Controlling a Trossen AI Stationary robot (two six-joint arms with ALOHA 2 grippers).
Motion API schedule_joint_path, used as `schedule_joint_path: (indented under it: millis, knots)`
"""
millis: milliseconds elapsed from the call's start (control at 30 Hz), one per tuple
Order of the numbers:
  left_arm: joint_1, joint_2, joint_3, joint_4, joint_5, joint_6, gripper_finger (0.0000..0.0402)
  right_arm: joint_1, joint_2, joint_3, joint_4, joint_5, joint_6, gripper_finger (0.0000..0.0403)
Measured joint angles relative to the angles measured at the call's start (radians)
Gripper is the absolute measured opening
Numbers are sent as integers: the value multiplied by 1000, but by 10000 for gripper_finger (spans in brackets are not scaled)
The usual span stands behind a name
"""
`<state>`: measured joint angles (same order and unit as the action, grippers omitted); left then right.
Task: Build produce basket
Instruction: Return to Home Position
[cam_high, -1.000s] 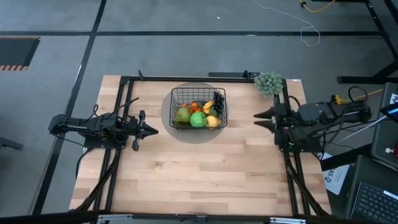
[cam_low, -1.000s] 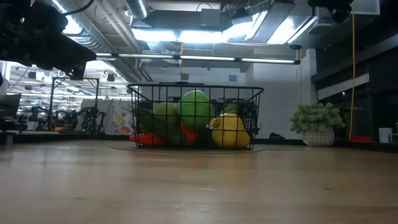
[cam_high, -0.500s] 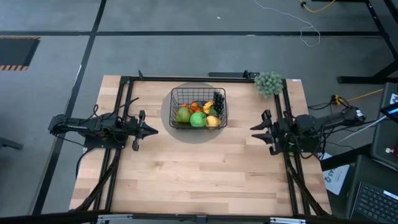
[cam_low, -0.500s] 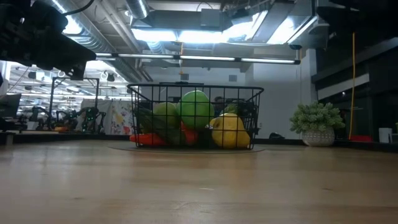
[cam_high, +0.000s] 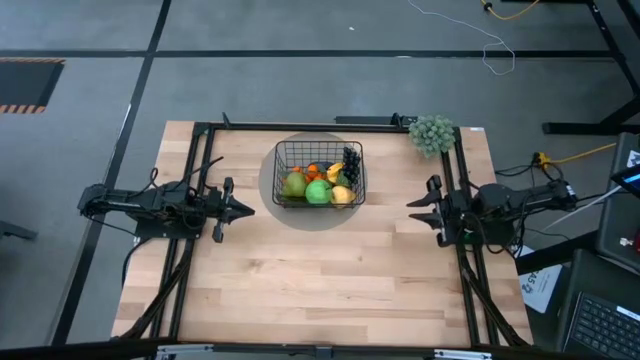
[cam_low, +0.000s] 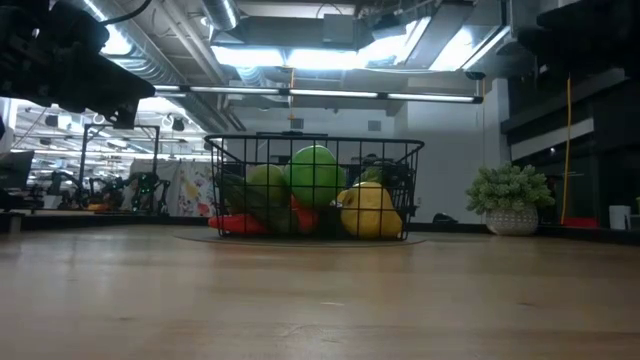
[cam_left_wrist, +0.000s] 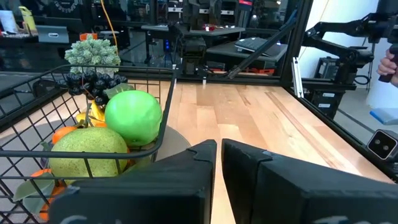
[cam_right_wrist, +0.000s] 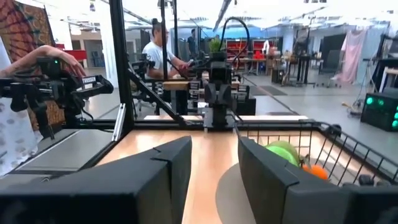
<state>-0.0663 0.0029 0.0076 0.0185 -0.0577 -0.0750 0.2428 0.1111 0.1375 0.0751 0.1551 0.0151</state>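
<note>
Now the basket (cam_high: 279, 170) near the table's (cam_high: 300, 290) far edge is holding the produce (cam_high: 318, 190), while the left gripper (cam_high: 245, 209) is hovering nearly closed by the left edge and the right gripper (cam_high: 412, 208) open by the right, both empty.

My right gripper (cam_high: 415, 207) has moved lower down the right side of the frame. In the low view, my right arm (cam_low: 585, 35) now fills more of the upper right corner.

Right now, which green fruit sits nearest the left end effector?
The dull yellow-green pear, in the basket corner facing the left end effector; the brighter green apple lies beyond it.
</note>
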Motion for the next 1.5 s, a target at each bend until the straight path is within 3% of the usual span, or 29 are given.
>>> schedule_joint_path:
  millis: [367,633,1200,1500]
  knots:
    - [0,0,0,0,0,0,10,0,-67,-3,-97,0,-4,131]
    - [0,0,0,0,0,0,1,0,-90,-123,53,-1,-23,131]
    - [0,0,0,0,0,0,18,-1,-93,-131,-25,8,4,131]
    - [0,0,0,0,0,0,6,0,-93,-131,-26,-6,189,131]
